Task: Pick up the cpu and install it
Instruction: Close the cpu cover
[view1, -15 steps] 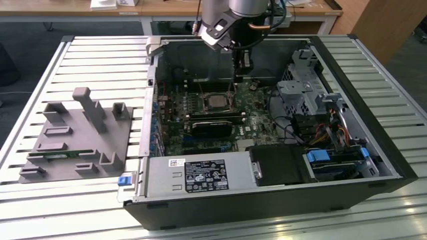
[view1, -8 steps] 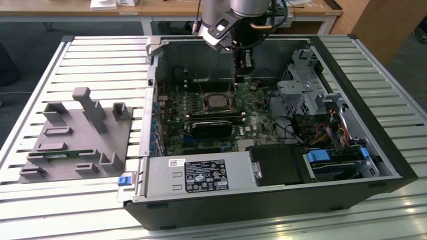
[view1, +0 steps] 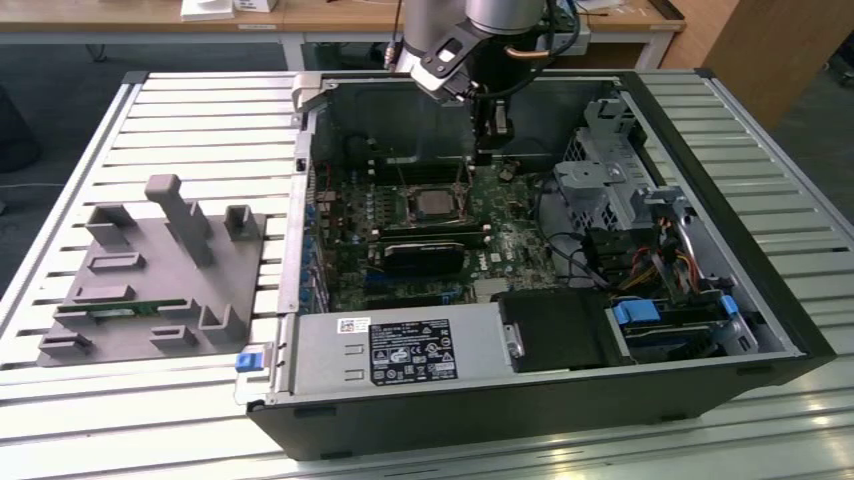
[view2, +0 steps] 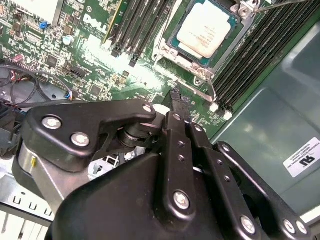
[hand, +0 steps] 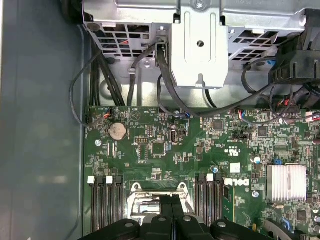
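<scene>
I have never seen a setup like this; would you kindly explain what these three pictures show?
One robot arm reaches down into an open computer case lying on a slatted table. The exterior view looks on from outside; both wrist views ride on the arm, looking past its gripper at the green motherboard. The gripper is shut and holds nothing. The cpu, the silver square, already sits in its socket on the board, a little way from the gripper. A grey parts holder stands at the exterior view's left.
</scene>
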